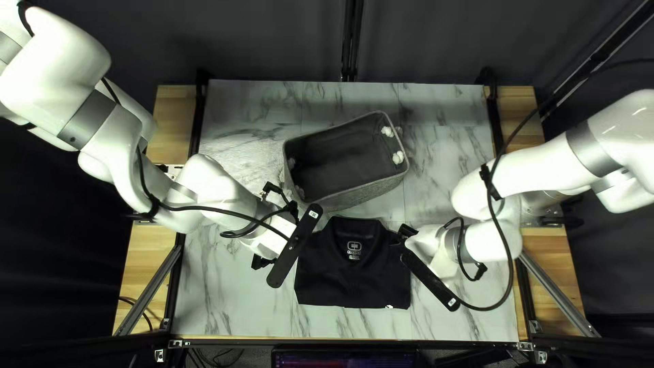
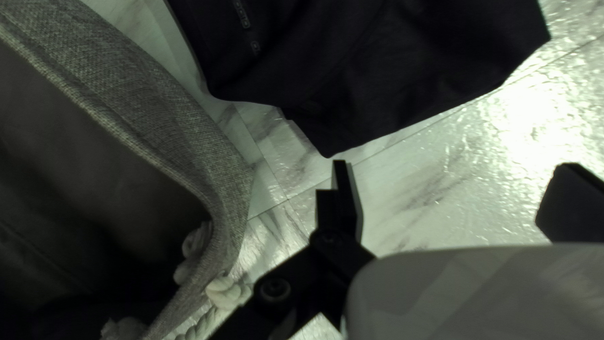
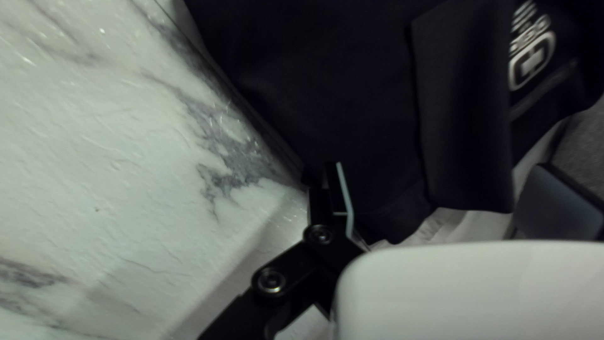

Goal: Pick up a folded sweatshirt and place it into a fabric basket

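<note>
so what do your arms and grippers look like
My left arm and right arm are white and rounded, with grey bands and black cables outside. The left gripper and right gripper each have two flat black fingers on black links.

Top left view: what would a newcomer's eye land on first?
The dark folded sweatshirt, stark on the nearer half of the pale marbled table. Next, my white left arm and right arm, reaching in from either side. Beyond the sweatshirt sits the grey fabric basket, with white rope knots.
</note>
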You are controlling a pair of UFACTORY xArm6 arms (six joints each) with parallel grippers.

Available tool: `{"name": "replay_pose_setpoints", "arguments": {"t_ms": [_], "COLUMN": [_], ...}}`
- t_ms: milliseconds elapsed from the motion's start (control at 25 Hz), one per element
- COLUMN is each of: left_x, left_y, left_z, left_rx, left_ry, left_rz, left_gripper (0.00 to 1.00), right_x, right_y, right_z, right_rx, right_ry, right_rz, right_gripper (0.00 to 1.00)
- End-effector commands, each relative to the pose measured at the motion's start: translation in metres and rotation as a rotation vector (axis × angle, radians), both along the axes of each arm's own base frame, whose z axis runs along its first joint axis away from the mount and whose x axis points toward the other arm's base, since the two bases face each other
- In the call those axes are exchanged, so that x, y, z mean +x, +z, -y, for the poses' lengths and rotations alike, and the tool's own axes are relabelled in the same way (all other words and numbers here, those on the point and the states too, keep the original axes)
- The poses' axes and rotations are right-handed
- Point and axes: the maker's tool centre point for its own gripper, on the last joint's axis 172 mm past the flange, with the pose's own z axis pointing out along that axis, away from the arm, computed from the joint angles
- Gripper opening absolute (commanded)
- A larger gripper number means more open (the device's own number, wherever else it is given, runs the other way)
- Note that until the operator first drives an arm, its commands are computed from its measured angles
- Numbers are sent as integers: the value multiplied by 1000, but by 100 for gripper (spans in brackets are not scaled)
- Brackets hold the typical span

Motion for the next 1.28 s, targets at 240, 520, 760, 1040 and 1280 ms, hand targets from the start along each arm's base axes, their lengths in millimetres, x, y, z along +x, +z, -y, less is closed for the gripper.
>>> {"name": "replay_pose_setpoints", "arguments": {"t_ms": [240, 520, 760, 1040, 1280], "left_x": [-6, -7, -7, -7, -7], "left_y": [-4, -4, -4, -4, -4], "left_z": [-4, -4, -4, -4, -4], "left_rx": [-26, -28, -28, -28, -28], "left_ry": [-46, -47, -47, -47, -47], "left_rz": [3, 3, 3, 3, 3], "left_gripper": [100, 100, 100, 100, 100], "right_x": [-1, -1, 1, 2, 7], "right_y": [-3, -10, -14, -19, -19], "right_z": [6, 12, 20, 23, 23], "right_rx": [-13, -17, -32, -45, -58], "right_ry": [24, 26, 26, 33, 39], "right_rz": [-10, -45, -58, -62, -63], "right_gripper": [100, 100, 100, 100, 94]}}
